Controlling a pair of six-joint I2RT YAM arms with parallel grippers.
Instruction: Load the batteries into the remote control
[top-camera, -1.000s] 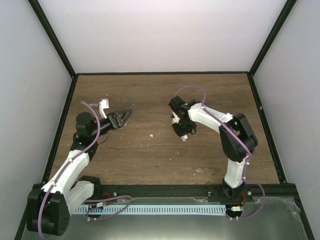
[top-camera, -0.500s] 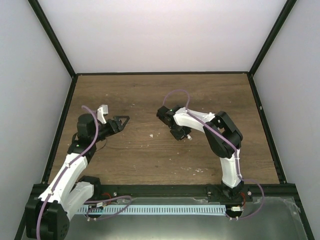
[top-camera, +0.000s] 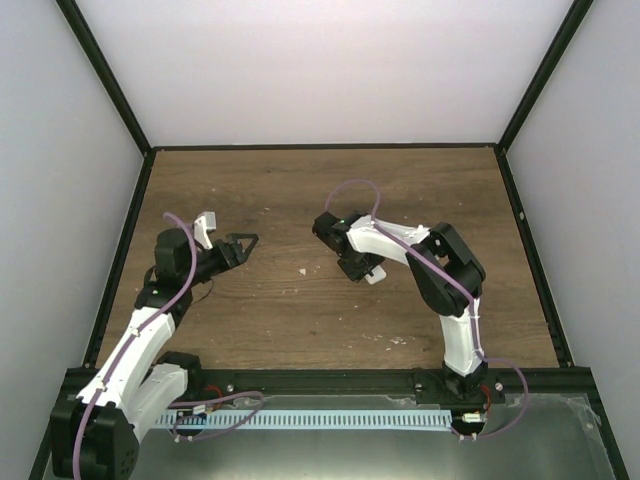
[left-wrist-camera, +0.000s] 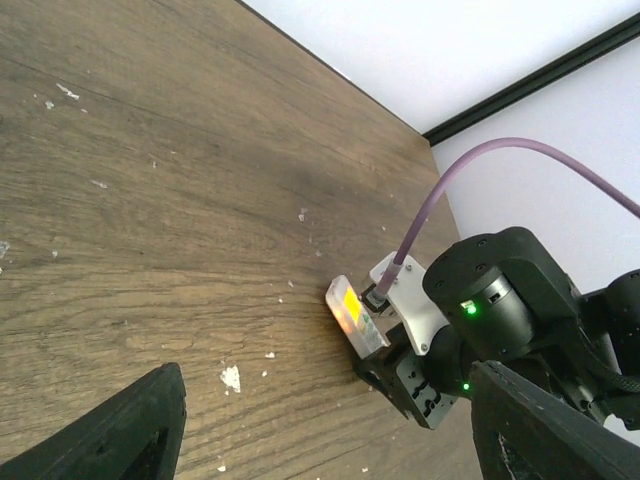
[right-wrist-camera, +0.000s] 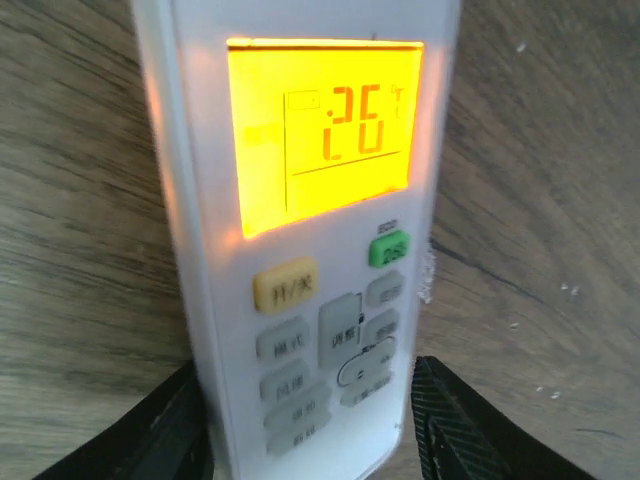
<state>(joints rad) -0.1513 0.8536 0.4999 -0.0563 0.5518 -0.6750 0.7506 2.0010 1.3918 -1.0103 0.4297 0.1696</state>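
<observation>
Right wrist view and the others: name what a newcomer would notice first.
The remote, its display glowing orange, fills the right wrist view, with the right gripper flanking its button end. In the left wrist view the same glow shows on the table, beyond the open, empty left gripper.

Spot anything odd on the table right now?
The remote control sits face up with its display glowing orange, so it looks already powered. Pale chips are scattered over the table near it. Nothing looks damaged.
</observation>
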